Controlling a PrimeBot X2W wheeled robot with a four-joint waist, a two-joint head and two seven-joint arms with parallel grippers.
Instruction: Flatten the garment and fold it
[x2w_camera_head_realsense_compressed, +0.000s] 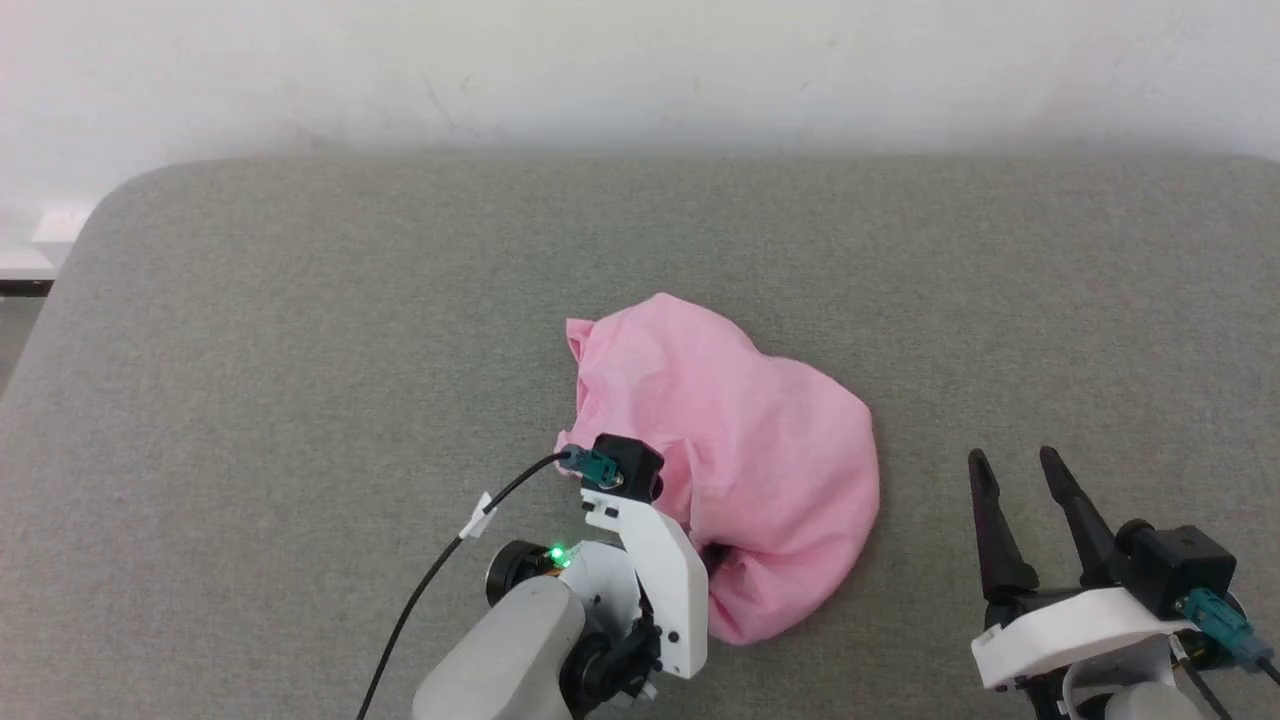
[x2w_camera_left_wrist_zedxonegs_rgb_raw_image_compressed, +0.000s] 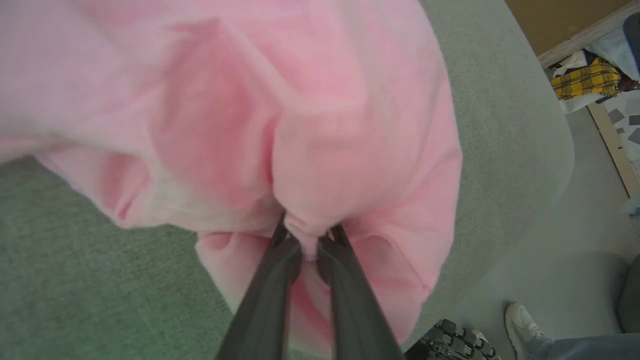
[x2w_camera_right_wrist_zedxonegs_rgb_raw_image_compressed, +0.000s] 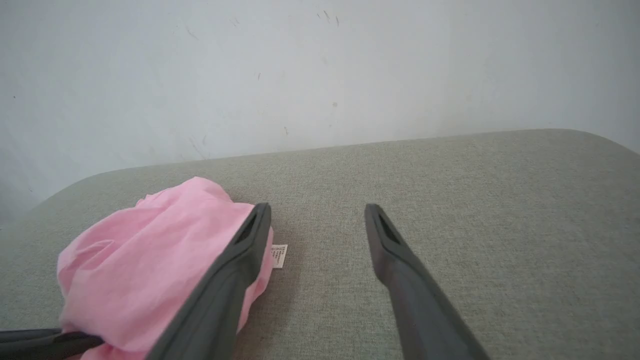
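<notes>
Our left hand (x2w_camera_left_wrist_zedxonegs_rgb_raw_image_compressed: 309, 242) is clenched on a pinch of the pink garment (x2w_camera_head_realsense_compressed: 730, 420), which lies bunched in a heap on the grey fabric tabletop (x2w_camera_head_realsense_compressed: 300, 350). Our right hand (x2w_camera_head_realsense_compressed: 1014, 460) hovers released near the heap's right side, apart from it, by the white tag (x2w_camera_right_wrist_zedxonegs_rgb_raw_image_compressed: 279, 255).

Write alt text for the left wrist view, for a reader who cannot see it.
The left tool is shut on a bunched fold of the pink garment, crumpled on a grey fabric surface. A person's pale shoe shows on the floor at lower right.
</notes>
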